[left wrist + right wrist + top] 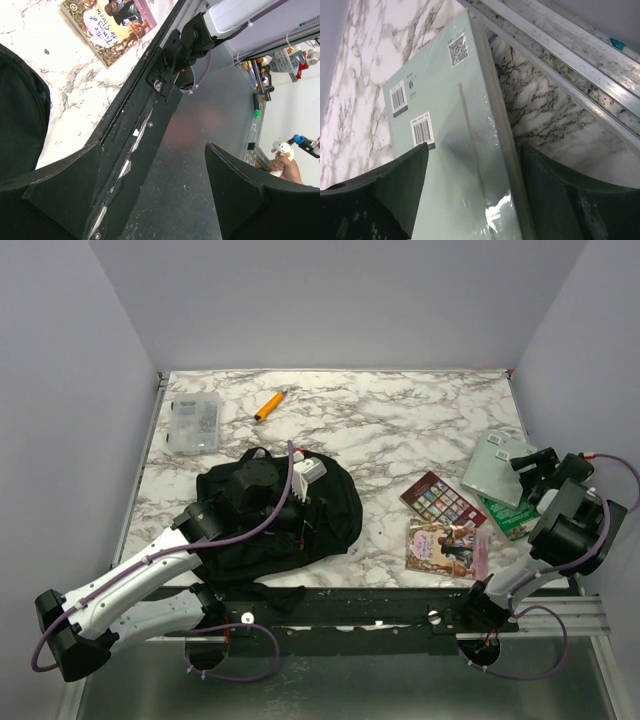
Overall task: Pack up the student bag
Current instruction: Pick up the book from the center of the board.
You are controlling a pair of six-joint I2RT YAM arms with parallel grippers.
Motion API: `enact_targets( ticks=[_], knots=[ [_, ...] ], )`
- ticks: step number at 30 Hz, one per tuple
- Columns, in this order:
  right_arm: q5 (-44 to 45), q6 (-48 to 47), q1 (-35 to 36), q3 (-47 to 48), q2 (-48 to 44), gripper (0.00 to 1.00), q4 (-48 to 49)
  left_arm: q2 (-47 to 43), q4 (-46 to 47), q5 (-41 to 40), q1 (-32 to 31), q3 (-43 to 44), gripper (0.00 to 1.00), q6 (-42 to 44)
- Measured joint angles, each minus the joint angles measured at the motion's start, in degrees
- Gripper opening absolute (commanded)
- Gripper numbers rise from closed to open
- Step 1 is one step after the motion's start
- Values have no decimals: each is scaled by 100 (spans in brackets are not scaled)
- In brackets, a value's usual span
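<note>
I am working my right pincer [472, 150] around the pale green book [445, 115] at the right side of the tabletop [400, 420]. One finger is lying over its face and the other is sitting by its long edge. I am not pinching it yet, only bracketing it: the pincer is still wide open and just closing. My left pincer [154, 150] is hanging spread and gripping nothing, over the near rim of the tabletop just beside the student bag [335, 510]. The bag is lying slumped at left-centre, well apart from the book.

As I judge it, the step in hand is taking this book for the bag. The book is a flat, stiff slab sealed in glossy film that is throwing back a highlight, so I am expecting it to be slippery. I should be closing squarely across its thickness, near the middle of the edge, and lifting slowly so it is not pivoting out. The bag is soft black fabric, rounded and sagging, and I cannot make out an open mouth. The left pincer will probably be needed to hold the cloth apart. The marbled surface is looking hard and smooth, so a nudged book may be sliding away.
</note>
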Motion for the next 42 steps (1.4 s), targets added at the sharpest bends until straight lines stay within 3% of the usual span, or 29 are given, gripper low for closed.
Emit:
enact_targets(
  ticks=[6, 10, 16, 20, 30, 42],
  knots=[
    [-120, 391, 2, -4, 459, 58, 737, 28, 2, 2, 0, 0, 86, 0],
    [-190, 568, 42, -59, 621, 33, 1078, 28, 2, 2, 2, 0, 86, 0],
    [-544, 896, 299, -140, 437, 15, 1331, 44, 4, 2, 26, 0, 86, 0],
    [-560, 876, 431, -98, 68, 1, 1008, 46, 20, -2, 28, 0, 86, -2],
    [-686, 1104, 804, 125, -732, 0, -107, -219, 68, -61, 175, -13, 86, -111],
    [-1207, 1735, 1543, 348, -2028, 0, -1036, -1263, 168, -409, 1073, -501, 87, -673]
  ],
)
